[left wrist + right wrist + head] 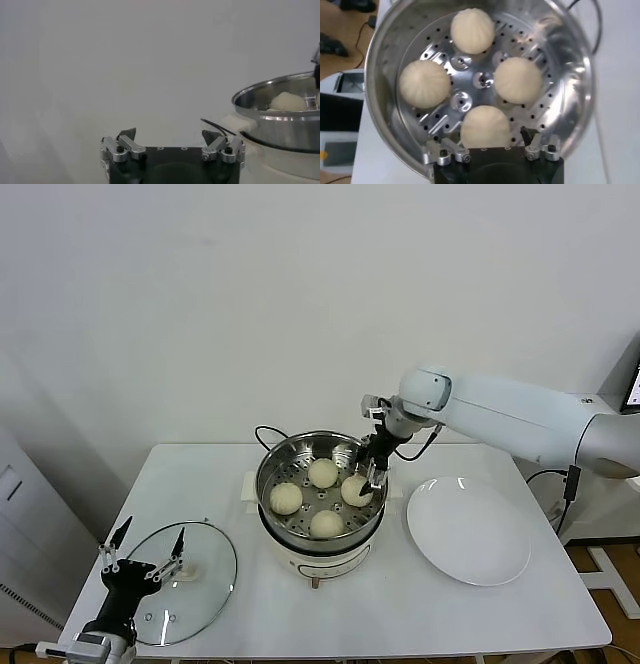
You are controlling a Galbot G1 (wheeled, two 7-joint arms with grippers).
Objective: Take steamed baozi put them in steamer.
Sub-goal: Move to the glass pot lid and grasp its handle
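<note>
Sitting mid-counter (pixel 400 624), the steamer (pixel 272 469), steel pot shining on a white base with a black cord (pixel 268 434) trailing off behind. Holding all four steamed baozi (pixel 517 80) now, spread around the perforated floor, apart from one another in the right wrist view. Hanging over the pot's right side, the right end effector (pixel 372 474), fingers spread wide and straddling the nearest bun (pixel 485 125) without closing on it; touching or just clear, impossible to say. Lying bare just right of the steamer, the flat white plate (pixel 468 529). Resting flat at the counter's front left, the round glass lid (pixel 215 569). Hovering above that lid, well away from the pot, the left end effector (pixel 145 549), fingers splayed open and carrying nothing; catching the steamer's rim and one bun off to the side in its own wrist view. Showing no readable writing or brand mark anywhere on pot, base, plate or lid.
</note>
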